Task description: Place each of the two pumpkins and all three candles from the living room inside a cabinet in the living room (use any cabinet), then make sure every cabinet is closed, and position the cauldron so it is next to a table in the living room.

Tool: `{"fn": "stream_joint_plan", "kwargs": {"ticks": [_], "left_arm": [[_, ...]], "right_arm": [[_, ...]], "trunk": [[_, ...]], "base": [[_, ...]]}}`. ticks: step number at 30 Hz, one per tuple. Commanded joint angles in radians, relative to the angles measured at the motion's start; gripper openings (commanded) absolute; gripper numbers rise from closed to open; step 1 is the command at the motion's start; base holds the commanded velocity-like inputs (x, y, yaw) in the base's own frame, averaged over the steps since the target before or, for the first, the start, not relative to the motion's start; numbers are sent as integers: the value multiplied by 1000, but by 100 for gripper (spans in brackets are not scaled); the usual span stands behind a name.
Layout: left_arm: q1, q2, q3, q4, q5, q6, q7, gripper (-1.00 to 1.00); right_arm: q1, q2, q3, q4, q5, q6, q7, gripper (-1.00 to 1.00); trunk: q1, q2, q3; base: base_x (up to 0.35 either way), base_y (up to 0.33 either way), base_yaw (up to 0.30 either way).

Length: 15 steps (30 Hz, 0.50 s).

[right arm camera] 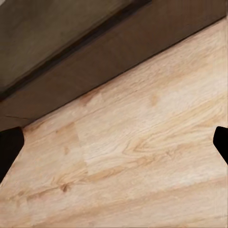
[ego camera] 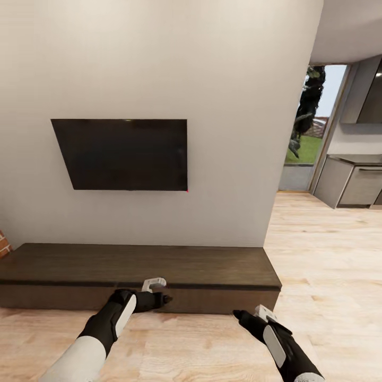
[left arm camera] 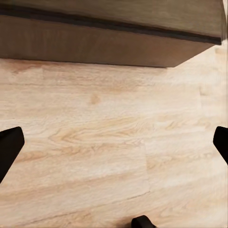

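Head view shows the cabinet (ego camera: 138, 276) as a long low dark console against the wall beneath the television (ego camera: 124, 154), its long axis running side to side and its handleless fronts, all flush, facing the robot; pumpkins and candles are not seen at this moment. Left gripper (ego camera: 159, 297) hangs low just before the cabinet front, probably staged to work a drawer front, and the right gripper (ego camera: 245, 317) waits over the wooden floor (ego camera: 329, 254) near the cabinet's right end; both wrist views show fingertips spread wide and empty, so each gripper is released.
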Motion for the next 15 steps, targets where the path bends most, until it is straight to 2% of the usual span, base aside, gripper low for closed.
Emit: {"fn": "stream_joint_plan", "kwargs": {"ticks": [1, 3, 4, 5, 7, 15], "left_arm": [[-1, 1, -2, -7, 10, 12, -2, 100], [-2, 1, -1, -18, 11, 23, -13, 100], [-2, 1, -1, -62, 11, 267, -945, 100], [-2, 1, -1, -69, 12, 271, -933, 100], [-3, 2, 0, -73, 12, 273, -925, 100], [-3, 2, -6, -80, 11, 276, -909, 100]], "right_arm": [[-7, -4, -13, -2, -8, 1, 10, 100], [-18, -16, -24, -1, -19, -6, 21, 100], [-37, -53, -310, -1, -103, -6, 528, 100], [-39, -56, -331, 0, -105, 0, 523, 100], [-41, -59, -345, 0, -107, 4, 520, 100], [-44, -66, -367, -1, -110, 9, 520, 100]], "trunk": [[0, -2, -2], [0, -2, -2], [0, -2, -2], [0, -2, -2], [8, -16, -8], [39, -72, -33]], "base": [[0, 0, 0], [0, 0, 0], [0, 0, 0], [0, 0, 0], [0, 0, 0], [0, 0, 0]]}}
